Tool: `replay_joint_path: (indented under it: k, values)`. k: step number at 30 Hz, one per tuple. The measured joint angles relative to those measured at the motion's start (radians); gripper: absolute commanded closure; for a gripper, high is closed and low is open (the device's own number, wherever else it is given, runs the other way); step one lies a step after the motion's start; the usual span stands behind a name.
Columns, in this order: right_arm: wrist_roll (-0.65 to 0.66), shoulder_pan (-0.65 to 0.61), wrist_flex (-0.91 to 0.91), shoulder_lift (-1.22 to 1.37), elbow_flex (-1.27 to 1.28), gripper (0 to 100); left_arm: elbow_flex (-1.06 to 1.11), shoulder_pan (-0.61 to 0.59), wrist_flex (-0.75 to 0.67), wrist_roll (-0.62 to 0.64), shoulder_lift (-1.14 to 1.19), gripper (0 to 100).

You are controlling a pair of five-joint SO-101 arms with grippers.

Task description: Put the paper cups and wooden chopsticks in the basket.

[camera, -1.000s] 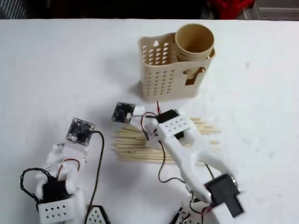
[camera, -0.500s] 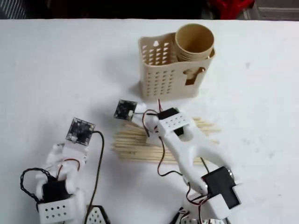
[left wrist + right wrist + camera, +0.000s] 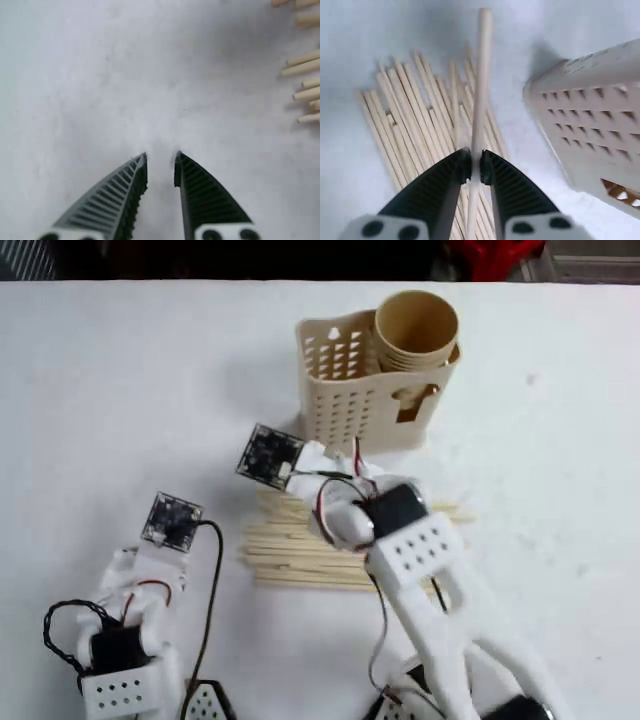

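In the high view the basket [image 3: 350,410] stands toward 12 o'clock on the table [image 3: 120,370], with the stacked cups [image 3: 415,328] upright in its 3 o'clock half. The chopsticks [image 3: 290,550] lie in a flat pile at 6 o'clock from the basket, near it but apart, their lengths running from 9 to 3. The right arm [image 3: 415,550] comes in from 6 o'clock and covers the pile's 3 o'clock part. The right gripper [image 3: 475,167] is closed on one chopstick [image 3: 481,75], pinched between the fingertips and raised above the pile, its free end reaching out past the pile, beside the basket wall. The left arm [image 3: 130,650] sits at 8 o'clock on the table, apart from the pile. The left gripper [image 3: 160,162] hangs just over bare table, its fingers a narrow gap apart with nothing between them, and some chopstick ends lie near it.
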Motion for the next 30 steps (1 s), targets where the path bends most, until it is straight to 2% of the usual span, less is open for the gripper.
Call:
replay_joint_path:
  k: [5,14,19,30]
  values:
    - [-0.115,-0.006,0.078,-0.051,-0.167,98.1,0.000,0.000,0.000,0.000,0.000,89]
    - [-0.368,-0.006,0.063,-0.055,-0.423,98.1,0.000,0.000,0.000,0.000,0.000,89]
    - [-0.470,-0.006,-0.048,-0.057,-0.520,98.1,0.000,0.000,0.000,0.000,0.000,89]
    - [-0.491,0.023,-0.437,0.028,-0.539,98.1,0.000,0.000,0.000,0.000,0.000,89]
